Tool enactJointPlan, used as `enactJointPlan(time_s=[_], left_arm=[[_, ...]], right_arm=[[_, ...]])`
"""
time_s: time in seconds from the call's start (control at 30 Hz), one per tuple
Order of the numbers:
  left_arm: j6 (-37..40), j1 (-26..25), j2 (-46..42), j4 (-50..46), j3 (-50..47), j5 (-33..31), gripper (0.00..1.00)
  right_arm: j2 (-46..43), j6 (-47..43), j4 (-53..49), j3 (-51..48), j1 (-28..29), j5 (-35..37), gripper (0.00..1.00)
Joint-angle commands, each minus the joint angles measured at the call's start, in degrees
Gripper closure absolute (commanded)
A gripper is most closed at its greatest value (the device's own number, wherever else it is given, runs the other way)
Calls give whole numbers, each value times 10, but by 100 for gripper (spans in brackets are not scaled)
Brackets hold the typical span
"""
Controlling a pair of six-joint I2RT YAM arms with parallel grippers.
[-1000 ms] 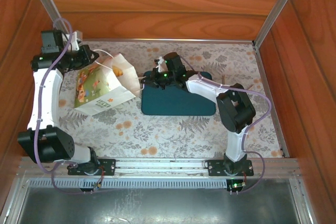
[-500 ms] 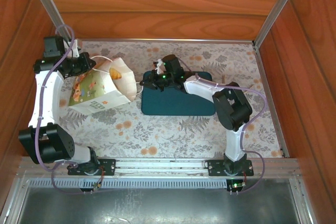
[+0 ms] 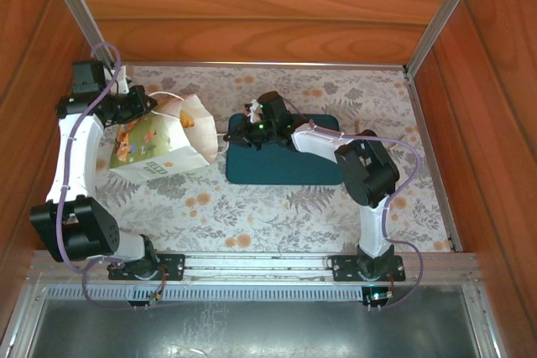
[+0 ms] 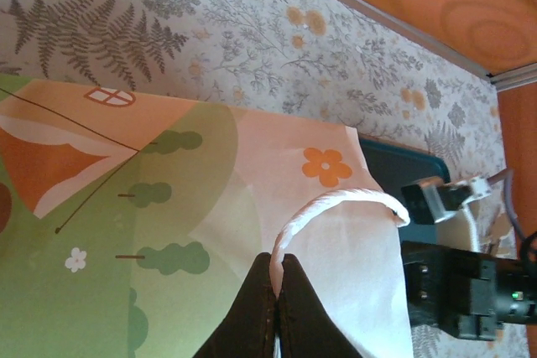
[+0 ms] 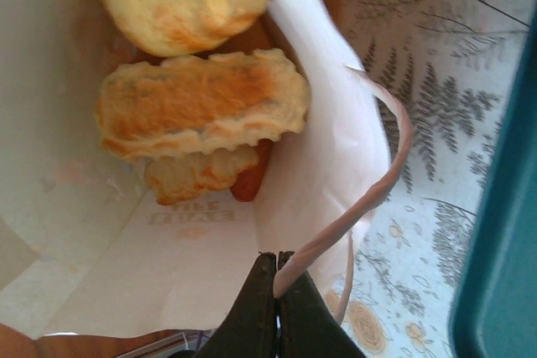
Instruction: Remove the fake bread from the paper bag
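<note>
Lying tilted at the left-centre of the top view, the paper bag (image 3: 159,147) has its mouth turned toward the right. The left gripper (image 4: 278,282) has its jaws pinched on 1 white cord handle (image 4: 336,201); the right gripper (image 5: 277,272) is clamped on the other handle (image 5: 375,189). Inside the bag, upper left of the right wrist view, sit at least 3 pieces of fake bread (image 5: 197,106). A teal mat (image 3: 285,167) lies just beside the bag.
</note>
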Motion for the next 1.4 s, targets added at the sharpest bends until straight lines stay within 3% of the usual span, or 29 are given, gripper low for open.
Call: enactJointPlan(time_s=[0.0, 0.8, 1.2, 1.27, 1.37], left_arm=[[-45, -5, -19, 41, -21, 20, 100], [-183, -116, -28, 230, -133, 39, 100], [-189, -146, -26, 243, -144, 9, 100], [-189, -147, -29, 242, -145, 7, 100], [-187, -146, -44, 242, -149, -18, 100]], right_arm=[[15, 1, -6, -20, 2, 8, 97], [19, -33, -47, -46, -19, 37, 92], [9, -58, -80, -54, -33, 44, 91], [4, -60, -78, -56, -33, 37, 86], [-18, -75, -94, -57, -34, 38, 68]])
